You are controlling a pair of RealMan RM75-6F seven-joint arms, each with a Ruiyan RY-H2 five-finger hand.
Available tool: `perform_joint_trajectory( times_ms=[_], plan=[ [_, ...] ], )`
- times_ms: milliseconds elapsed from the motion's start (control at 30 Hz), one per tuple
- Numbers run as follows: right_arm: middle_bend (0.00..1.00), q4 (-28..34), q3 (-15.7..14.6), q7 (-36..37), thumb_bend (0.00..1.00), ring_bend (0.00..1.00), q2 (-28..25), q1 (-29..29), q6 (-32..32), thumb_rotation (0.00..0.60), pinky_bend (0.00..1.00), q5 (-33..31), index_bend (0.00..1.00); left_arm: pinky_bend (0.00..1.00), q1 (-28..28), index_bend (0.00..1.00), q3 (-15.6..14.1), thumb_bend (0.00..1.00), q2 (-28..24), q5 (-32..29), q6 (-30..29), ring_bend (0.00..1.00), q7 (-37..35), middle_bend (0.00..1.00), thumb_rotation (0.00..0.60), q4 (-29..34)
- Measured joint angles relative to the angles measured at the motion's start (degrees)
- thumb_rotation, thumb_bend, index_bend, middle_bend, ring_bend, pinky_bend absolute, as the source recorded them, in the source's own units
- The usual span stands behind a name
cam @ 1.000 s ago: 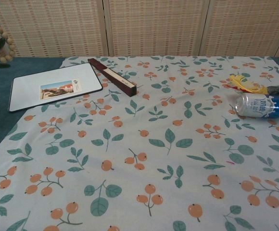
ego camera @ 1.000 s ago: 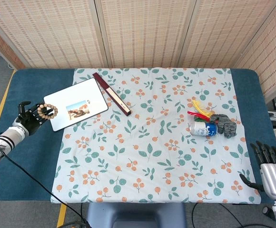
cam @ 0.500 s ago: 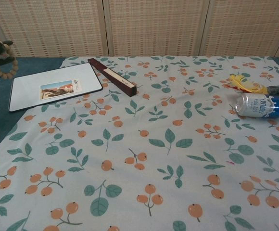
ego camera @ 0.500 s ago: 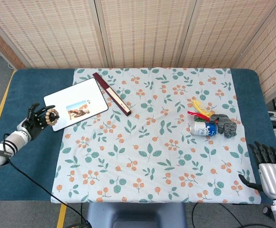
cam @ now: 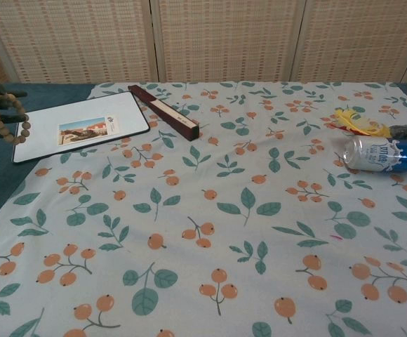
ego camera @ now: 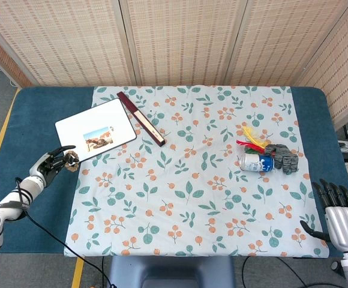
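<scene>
One bead bracelet (cam: 8,119) was held in the fingers of the left hand (ego camera: 56,162), hanging just beside the near corner of the white board (ego camera: 96,131). Nothing was held by the right hand (ego camera: 338,215), its fingers spread, well apart from the can (ego camera: 258,162) and glove (ego camera: 282,157) beyond it.

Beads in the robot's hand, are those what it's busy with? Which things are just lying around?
In use:
left hand, holding the beads
white board, right beside them

Lying about:
dark box
can
grey glove
yellow and red bits
right hand, open, holding nothing
</scene>
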State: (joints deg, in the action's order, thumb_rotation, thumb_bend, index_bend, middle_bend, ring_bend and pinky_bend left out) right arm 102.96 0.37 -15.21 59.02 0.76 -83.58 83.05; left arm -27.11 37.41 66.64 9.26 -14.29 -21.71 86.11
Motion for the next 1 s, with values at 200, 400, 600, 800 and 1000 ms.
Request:
perform_joint_trajectory(
  times_ms=[200, 400, 600, 800, 1000],
  plan=[
    [0.0, 0.09, 0.02, 0.09, 0.15, 0.0, -0.11, -0.11, -0.19, 0.418, 0.0, 0.12, 0.0, 0.0, -0.43, 0.3, -0.85, 0.64, -0.09, 2.42, -0.74, 0.37, -4.35, 0.74, 0.6, 0.51],
    [0.0, 0.15, -0.01, -0.06, 0.15, 0.0, -0.14, -0.18, -0.25, 0.418, 0.0, 0.21, 0.0, 0.0, -0.59, 0.3, -1.53, 0.76, -0.16, 5.54, -1.44, 0.37, -7.06, 0.75, 0.427, 1.09],
    [0.0, 0.27, 0.1, -0.13, 0.15, 0.0, -0.23, -0.26, -0.31, 0.418, 0.0, -0.05, 0.0, 0.0, -0.15, 0.31, -1.24, 0.69, 0.12, 8.11, -1.41, 0.37, -10.51, 0.76, 0.279, 1.38],
    [0.0, 0.2, 0.26, 0.02, 0.15, 0.0, -0.27, -0.42, -0.78, 0.418, 0.0, 0.02, 0.0, 0.0, 0.01, 0.32, -1.55, 0.97, 0.13, 10.97, -0.6, 0.37, -12.32, 0.76, 0.226, 1.32],
    [0.0, 0.29, 0.24, 0.07, 0.15, 0.0, -0.32, -0.59, -1.1, 0.418, 0.0, 0.34, 0.0, 0.0, -0.11, 0.31, -2.42, 1.0, -0.05, 14.46, 0.48, 0.37, -13.12, 0.75, 0.34, 1.54]
  ],
)
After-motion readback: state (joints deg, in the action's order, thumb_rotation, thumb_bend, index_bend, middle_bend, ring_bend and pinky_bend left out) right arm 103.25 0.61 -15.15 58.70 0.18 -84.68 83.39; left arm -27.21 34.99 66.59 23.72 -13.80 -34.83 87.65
